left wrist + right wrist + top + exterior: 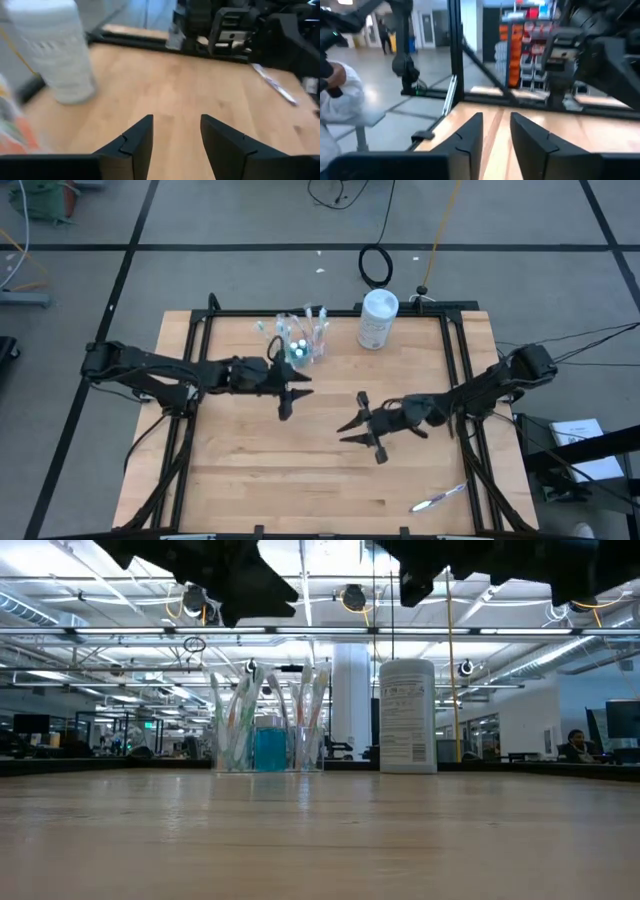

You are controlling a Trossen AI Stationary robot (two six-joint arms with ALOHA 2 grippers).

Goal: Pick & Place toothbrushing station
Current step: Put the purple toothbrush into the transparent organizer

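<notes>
The toothbrushing station is a small clear cup (300, 340) holding several slim toothbrushes and blue tubes; it stands upright on its base at the table's far side (268, 740). One more toothbrush (437, 498) lies flat near the front right edge (275, 85). My left gripper (293, 395) hovers just in front of the cup, clear of the table, open with nothing between its fingers (177, 137). My right gripper (352, 425) hangs over the table's middle, pointing toward the left edge, its fingers (497, 132) apart around nothing.
A larger white cylindrical canister (377, 318) stands upright to the right of the cup (407, 715). A dark frame (330, 313) runs around the table's edges. A person (335, 95) shows beyond the table's left side.
</notes>
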